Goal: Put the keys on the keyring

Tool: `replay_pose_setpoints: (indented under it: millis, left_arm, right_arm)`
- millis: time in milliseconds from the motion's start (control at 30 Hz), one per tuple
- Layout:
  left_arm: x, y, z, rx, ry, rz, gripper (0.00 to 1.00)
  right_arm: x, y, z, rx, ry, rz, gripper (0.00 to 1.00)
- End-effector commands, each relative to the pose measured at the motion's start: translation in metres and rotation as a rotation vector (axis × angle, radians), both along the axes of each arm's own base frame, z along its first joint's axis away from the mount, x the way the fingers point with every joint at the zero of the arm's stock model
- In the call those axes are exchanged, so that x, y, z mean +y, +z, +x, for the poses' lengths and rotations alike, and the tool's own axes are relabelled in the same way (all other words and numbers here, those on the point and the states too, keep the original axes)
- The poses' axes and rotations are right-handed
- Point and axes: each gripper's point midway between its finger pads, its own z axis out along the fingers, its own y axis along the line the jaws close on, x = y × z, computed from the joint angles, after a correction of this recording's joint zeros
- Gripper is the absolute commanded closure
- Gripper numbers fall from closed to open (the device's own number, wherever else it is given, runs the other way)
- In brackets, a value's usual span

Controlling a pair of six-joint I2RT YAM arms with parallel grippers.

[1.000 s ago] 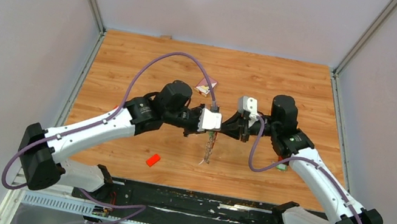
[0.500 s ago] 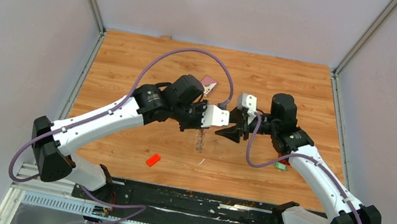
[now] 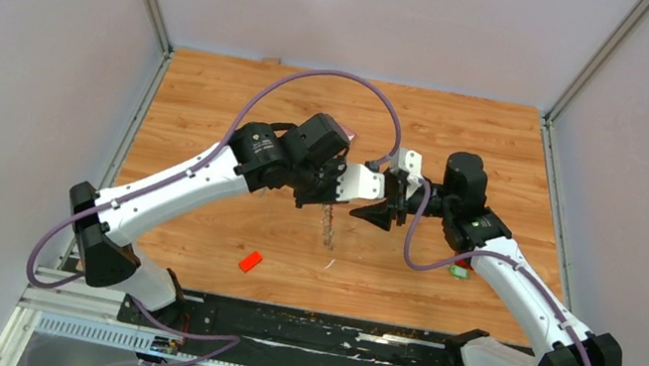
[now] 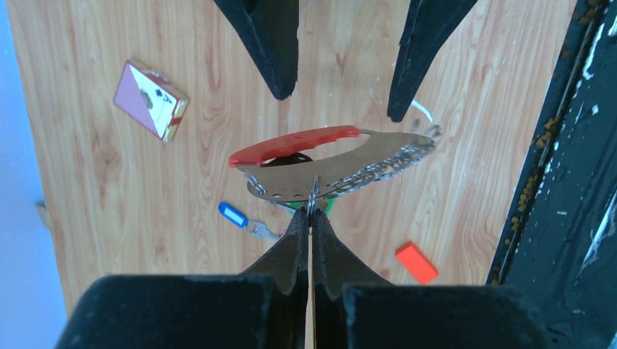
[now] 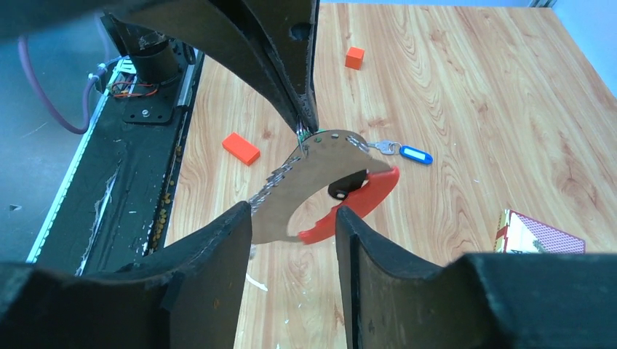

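Pinched tight in the left gripper (image 4: 311, 212): keyring (image 4: 313, 156), a flat grey metal plate, hole-punched and jagged along one edge, with a glossy red curved strap and fine chain. Hangs above the wood-grain table (image 4: 109, 203). Flanked by the right gripper (image 5: 292, 214), black tapered fingers parted, grasping nothing. Lying on the table: blue-tagged key (image 4: 233, 215), matte orange-red block (image 4: 416, 262), red-patterned card box (image 4: 150, 99), print too small to read.

The keyring (image 4: 327, 163) hangs between left claw (image 4: 311, 216) and right claw (image 5: 292, 211), above the table (image 4: 109, 211).
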Motion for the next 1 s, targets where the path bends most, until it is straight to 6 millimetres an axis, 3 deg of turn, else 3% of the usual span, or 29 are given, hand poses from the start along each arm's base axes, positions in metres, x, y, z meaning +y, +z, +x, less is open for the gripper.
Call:
replay_pose_setpoints:
  millis: [0, 167, 500, 967]
  left_arm:
    - [0.019, -0.003, -0.001, 0.004, 0.037, 0.113, 1.00]
    - [0.030, -0.015, -0.001, 0.002, 0.040, 0.206, 1.00]
    - [0.033, -0.006, 0.001, -0.029, 0.042, 0.207, 1.00]
    - [0.071, -0.020, 0.018, -0.137, 0.095, 0.474, 1.00]
  right_arm:
    - [0.000, 0.006, 0.005, -0.025, -0.004, 0.025, 0.54]
    - [0.000, 0.003, 0.007, -0.022, -0.014, 0.020, 0.55]
    - [0.000, 0.002, 0.007, -0.019, -0.011, 0.023, 0.56]
    - [-0.001, -0.003, 0.013, -0.009, -0.027, 0.011, 0.56]
